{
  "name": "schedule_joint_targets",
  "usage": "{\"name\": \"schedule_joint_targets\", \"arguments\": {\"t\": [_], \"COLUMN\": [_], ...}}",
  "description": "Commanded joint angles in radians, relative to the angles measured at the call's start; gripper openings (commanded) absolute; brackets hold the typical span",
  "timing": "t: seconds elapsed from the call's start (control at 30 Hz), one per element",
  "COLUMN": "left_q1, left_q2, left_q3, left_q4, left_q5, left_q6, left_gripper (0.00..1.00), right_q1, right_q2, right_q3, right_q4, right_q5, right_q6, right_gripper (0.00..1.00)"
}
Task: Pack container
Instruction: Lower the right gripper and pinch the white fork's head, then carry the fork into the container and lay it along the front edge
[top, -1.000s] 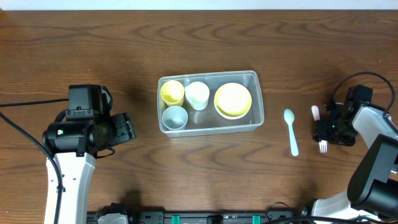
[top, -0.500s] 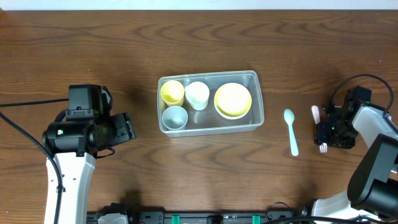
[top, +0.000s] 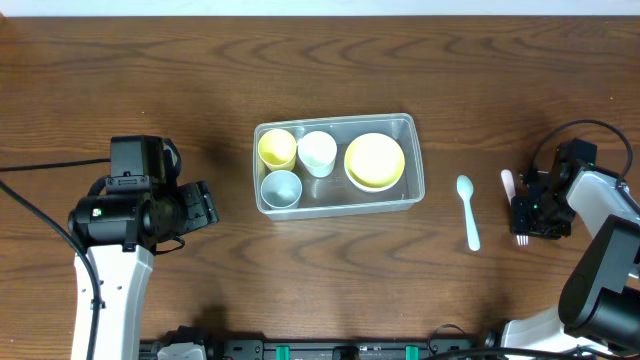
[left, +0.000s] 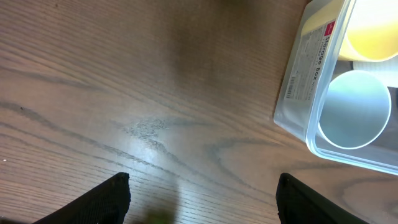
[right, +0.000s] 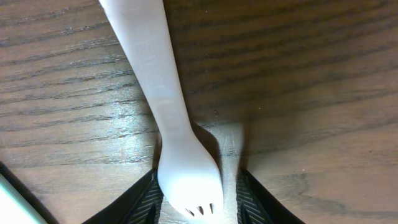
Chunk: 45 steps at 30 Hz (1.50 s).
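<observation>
The clear container (top: 412, 160) sits mid-table and holds a yellow cup (top: 277, 148), a white cup (top: 317, 152), a pale-blue cup (top: 281, 188) and a yellow bowl (top: 374, 161). Its left end shows in the left wrist view (left: 298, 81). A white fork (top: 507, 181) lies on the table at the right. My right gripper (top: 524, 216) is low over it. In the right wrist view the fingers (right: 199, 186) straddle the fork's head (right: 161, 93), with a small gap on one side. My left gripper (top: 205, 205) is open and empty (left: 202, 186), left of the container.
A pale-blue spoon (top: 467, 212) lies on the table between the container and the fork. A cable (top: 590, 125) loops behind the right arm. Bare wood lies between the left gripper and the container.
My right gripper has shifted slightly along the fork. The fork, the spoon, the container and the left arm have not moved.
</observation>
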Motion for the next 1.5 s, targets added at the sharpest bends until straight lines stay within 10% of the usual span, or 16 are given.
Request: {"name": "schedule_joint_targets", "arguments": {"t": [0.0, 1.47], "left_q1": [0.003, 0.003], "left_q2": [-0.007, -0.007], "left_q3": [0.008, 0.008], "left_q4": [-0.003, -0.003], "left_q5": [-0.011, -0.011], "left_q6": [-0.002, -0.002], "left_gripper": [0.76, 0.75], "right_q1": [-0.003, 0.098], "right_q2": [0.048, -0.069], "right_q3": [-0.031, 0.141], "right_q4": [0.006, -0.025], "right_q5": [0.037, 0.031], "right_q6": [0.002, 0.131], "right_gripper": [0.38, 0.01]}}
